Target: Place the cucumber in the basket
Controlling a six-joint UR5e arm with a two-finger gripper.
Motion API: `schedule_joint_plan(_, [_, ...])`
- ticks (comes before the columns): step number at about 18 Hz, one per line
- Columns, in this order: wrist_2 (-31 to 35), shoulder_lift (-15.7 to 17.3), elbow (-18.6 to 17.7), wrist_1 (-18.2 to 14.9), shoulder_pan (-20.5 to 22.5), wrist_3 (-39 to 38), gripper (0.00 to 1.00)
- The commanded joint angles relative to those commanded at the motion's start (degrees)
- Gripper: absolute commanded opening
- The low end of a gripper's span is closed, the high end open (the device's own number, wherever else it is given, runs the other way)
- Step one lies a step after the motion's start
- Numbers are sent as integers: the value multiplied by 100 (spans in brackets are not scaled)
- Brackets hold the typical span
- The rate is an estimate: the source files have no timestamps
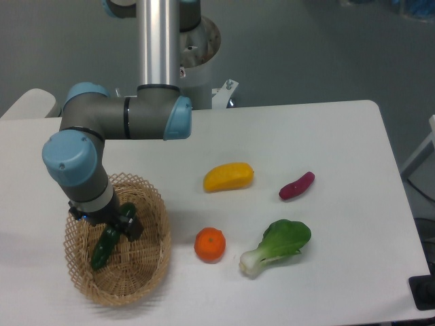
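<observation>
A white table (326,136) with rounded corners filled most of the frame; behind it, along the upper edge, lay a grey floor, and the arm's cylindrical base (197,41) stood at upper centre. At the lower left of the frame the basket (146,268) rested on the table. The gripper (117,227) reached down toward the basket, its fingers open above the cucumber (103,250), which lay tilted inside the basket with its lower end toward the lower left, near or on the woven floor; whether it touched could not be told. At the centre of the frame lay a yellow fruit (228,176), with a purple vegetable (297,185) to its right. Below them, at lower centre, sat an orange (210,244), and just to its right a bok choy (275,246). These four items lay apart from one another and outside the basket.
</observation>
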Motion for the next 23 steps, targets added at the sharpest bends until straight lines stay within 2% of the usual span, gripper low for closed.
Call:
schedule_joint_plan(8, [1, 379, 107, -53, 906, 2153, 100])
schedule_joint_plan(14, [-34, 669, 99, -360, 1697, 4210, 100])
schedule_joint_plan(18, [-17, 695, 125, -431, 2049, 5431, 100])
schedule_joint_plan(21, [-43, 704, 99, -431, 2269, 6092, 100])
schedule_joint_plan(23, [-61, 695, 116, -422, 2287, 6190, 100])
